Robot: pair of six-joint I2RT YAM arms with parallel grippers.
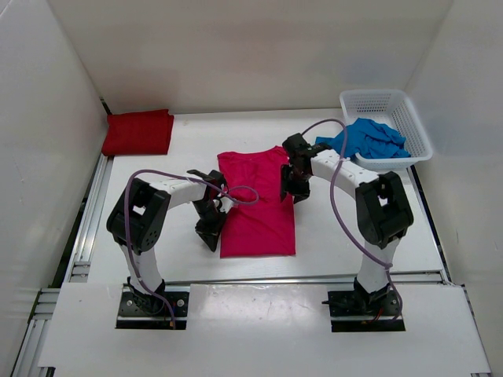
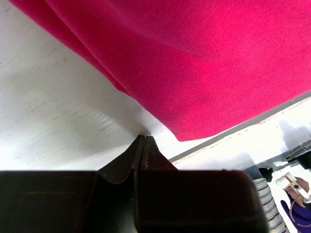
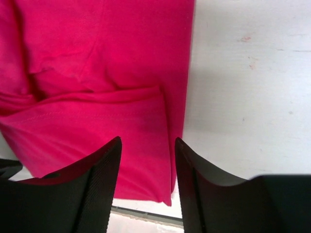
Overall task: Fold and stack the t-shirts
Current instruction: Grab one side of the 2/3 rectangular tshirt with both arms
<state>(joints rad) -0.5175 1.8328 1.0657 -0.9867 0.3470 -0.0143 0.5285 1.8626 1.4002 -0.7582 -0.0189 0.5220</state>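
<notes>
Top external: pink t-shirt (image 1: 257, 206) flat, long axis near-far, wider end far.

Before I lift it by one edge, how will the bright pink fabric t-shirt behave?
The bright pink fabric t-shirt will probably droop and lose its fold: the tucked sleeve lies in soft creases. Lying flat and thin, it is likely light. Pushed, it would likely bunch rather than slide on the white table.
</notes>
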